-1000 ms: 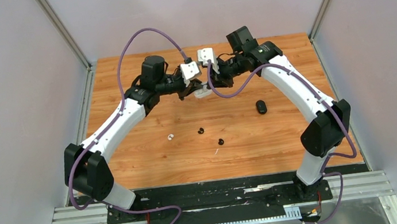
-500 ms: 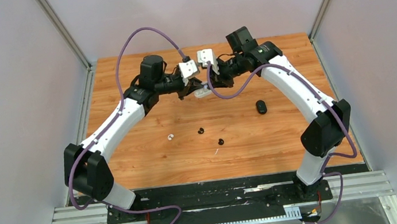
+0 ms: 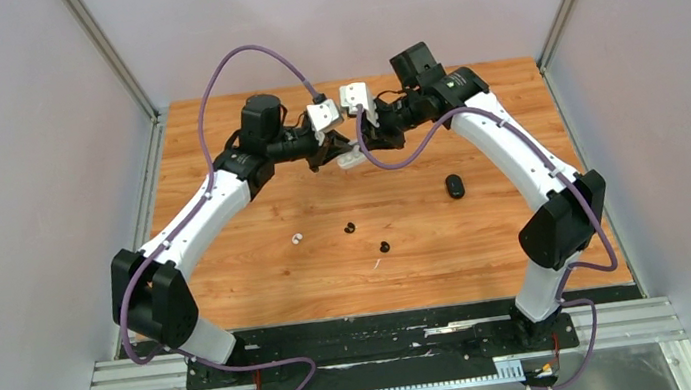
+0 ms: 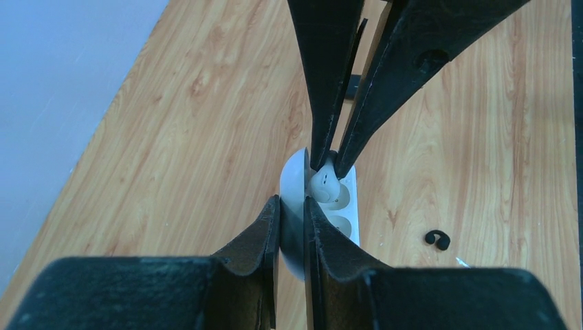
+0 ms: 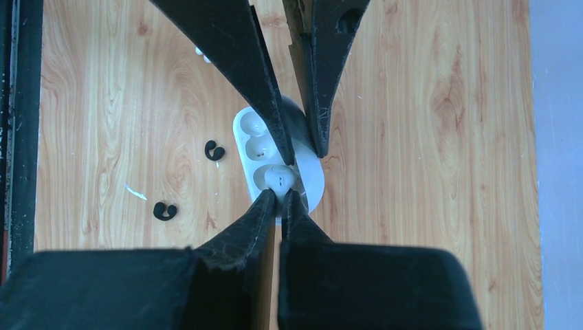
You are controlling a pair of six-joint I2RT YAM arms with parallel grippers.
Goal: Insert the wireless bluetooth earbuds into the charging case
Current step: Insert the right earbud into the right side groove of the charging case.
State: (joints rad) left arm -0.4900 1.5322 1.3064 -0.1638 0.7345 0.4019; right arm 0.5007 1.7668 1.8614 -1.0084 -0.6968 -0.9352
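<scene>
The white charging case is open at the far middle of the table. My left gripper is shut on its upright lid. My right gripper is shut on a white earbud and holds it at one end socket of the case. The earbud looks tilted, and I cannot tell if it is seated. The socket beside it is empty. A second white earbud and two black earbuds lie loose on the table nearer the arm bases.
A shut black case lies to the right of the middle. The black earbuds also show in the right wrist view. Grey walls stand close on the left, the right and at the back.
Both grippers and the white case have shifted slightly towards the far left. The grips have not changed.
</scene>
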